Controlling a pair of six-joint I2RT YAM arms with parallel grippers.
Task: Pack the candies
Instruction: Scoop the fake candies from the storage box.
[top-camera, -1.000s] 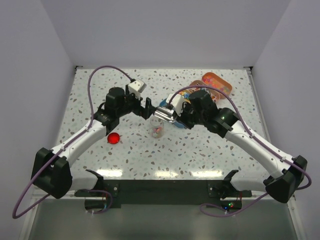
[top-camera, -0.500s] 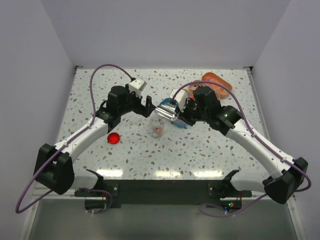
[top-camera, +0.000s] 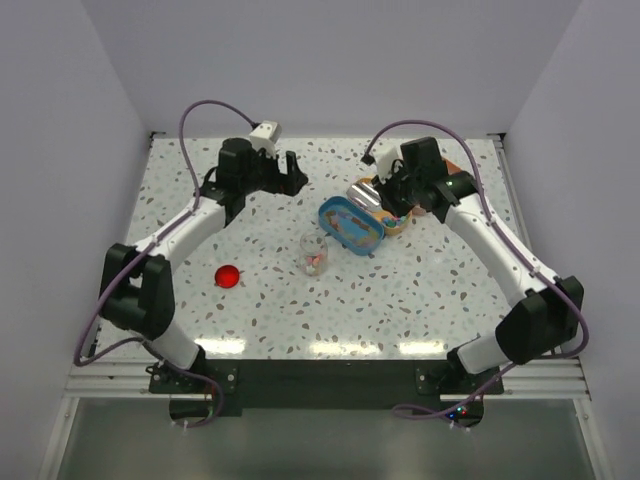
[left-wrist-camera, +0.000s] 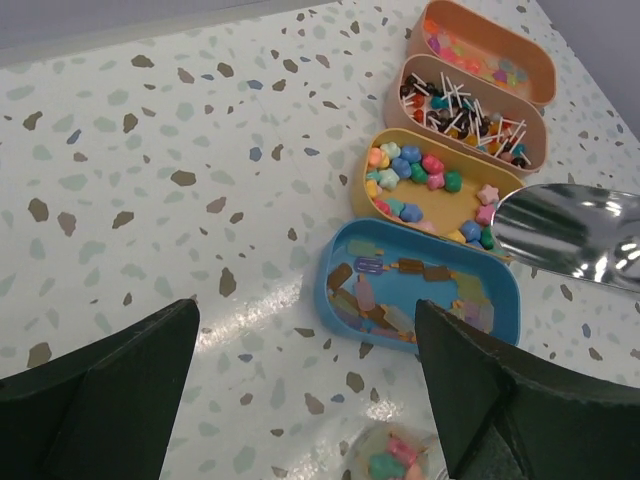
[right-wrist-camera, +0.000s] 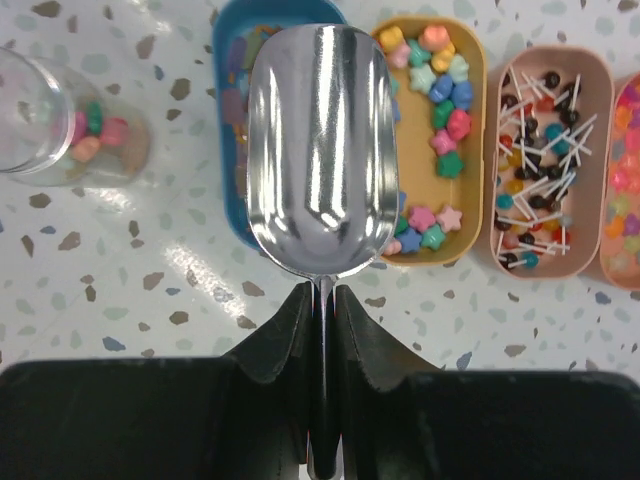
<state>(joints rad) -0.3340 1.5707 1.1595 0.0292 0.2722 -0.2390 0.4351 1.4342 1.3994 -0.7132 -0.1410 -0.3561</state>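
A small clear jar (top-camera: 314, 254) stands mid-table with a few candies (right-wrist-camera: 95, 130) in its bottom. My right gripper (right-wrist-camera: 322, 330) is shut on the handle of a silver scoop (right-wrist-camera: 320, 150), whose bowl is empty. It hovers over the blue tin (right-wrist-camera: 232, 120) and the yellow tin (right-wrist-camera: 478, 150) of star-shaped candies (right-wrist-camera: 445, 100). In the top view the right gripper (top-camera: 388, 196) is at the tins. My left gripper (top-camera: 290, 174) is open and empty, far left of the tins and away from the jar (left-wrist-camera: 395, 460).
A red round lid (top-camera: 228, 276) lies left of the jar. Four oval tins sit in a row: blue (left-wrist-camera: 420, 290), yellow (left-wrist-camera: 430, 185), pink with lollipops (left-wrist-camera: 470, 110), and orange (left-wrist-camera: 490, 45). Grey walls enclose the table.
Both arms drew back toward the far side. The right gripper carried the scoop from above the jar to over the tins. The left gripper moved away from the jar.
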